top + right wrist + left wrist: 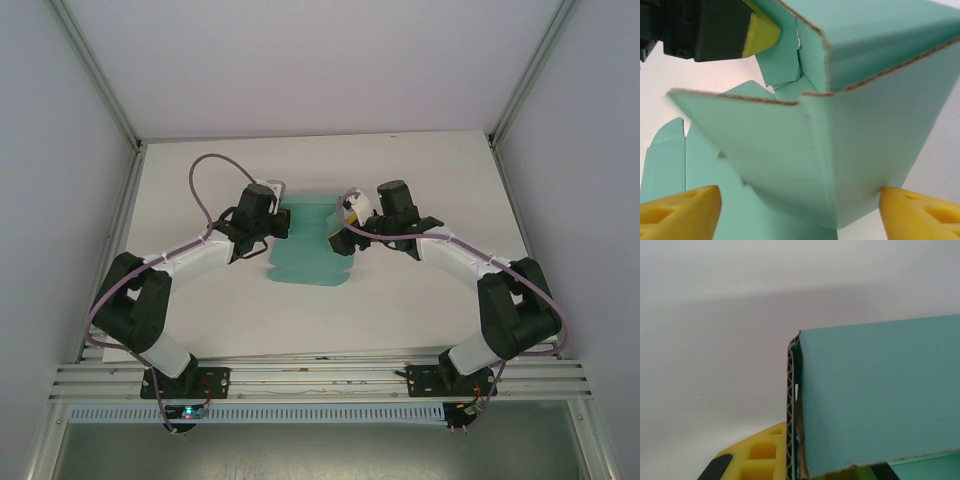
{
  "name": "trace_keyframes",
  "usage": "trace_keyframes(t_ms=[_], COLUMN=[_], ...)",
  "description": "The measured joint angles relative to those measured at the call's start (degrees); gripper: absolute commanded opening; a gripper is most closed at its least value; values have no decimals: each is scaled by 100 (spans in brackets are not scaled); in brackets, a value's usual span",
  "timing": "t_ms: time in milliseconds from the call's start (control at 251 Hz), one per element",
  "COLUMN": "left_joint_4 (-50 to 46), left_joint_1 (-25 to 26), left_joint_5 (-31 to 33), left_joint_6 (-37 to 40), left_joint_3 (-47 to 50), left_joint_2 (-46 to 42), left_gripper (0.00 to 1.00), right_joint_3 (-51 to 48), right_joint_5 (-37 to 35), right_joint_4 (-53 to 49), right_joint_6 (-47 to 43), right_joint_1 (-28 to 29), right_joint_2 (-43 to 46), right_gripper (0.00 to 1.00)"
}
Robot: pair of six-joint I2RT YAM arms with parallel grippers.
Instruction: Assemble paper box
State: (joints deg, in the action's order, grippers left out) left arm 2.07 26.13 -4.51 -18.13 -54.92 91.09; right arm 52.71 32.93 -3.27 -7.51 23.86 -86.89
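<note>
**Fig. – overhead view, L to R.** Pale grey wall (60,150) and a slanted alu. post (95,75) close the cell. The tabletop (420,310) is matte white, with an alu. rail (320,378) along its near edge.

Your L gripper (272,222) is at the left edge of the paper box (305,250), clamped on a raised, doubled card wall. In the wrist view, the corrugated edge of the box (875,390) lies right beside a yellow finger (760,455).

The box is teal, mid-tabletop and part-folded: base flat, walls up.

Your R gripper (348,228) is at the box's right side. Its fingers are spread wide, with a raised box corner (840,150) between them. Contact w/ the card: can't tell.
</note>
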Motion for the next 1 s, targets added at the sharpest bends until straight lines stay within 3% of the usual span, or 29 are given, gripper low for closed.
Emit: trace_keyframes(t_ms=[227, 491, 694, 998], left_joint_4=[2, 2, 9, 7], left_joint_1=[0, 0, 0, 0], left_joint_5=[-144, -219, -299, -302], left_joint_6=[109, 166, 166, 168], left_joint_3=[2, 4, 39, 39], left_joint_2=[15, 15, 15, 15], left_gripper=[0, 0, 0, 0], right_joint_3=[-614, -1172, -1132, -922], right_joint_5=[-227, -643, -562, 566], right_joint_4=[129, 476, 461, 590], right_joint_6=[76, 348, 452, 382], right_joint_1=[-271, -1145, -1519, -1093], right_joint_2=[1154, 2485, 1937, 656], right_gripper=[98, 98, 89, 82])
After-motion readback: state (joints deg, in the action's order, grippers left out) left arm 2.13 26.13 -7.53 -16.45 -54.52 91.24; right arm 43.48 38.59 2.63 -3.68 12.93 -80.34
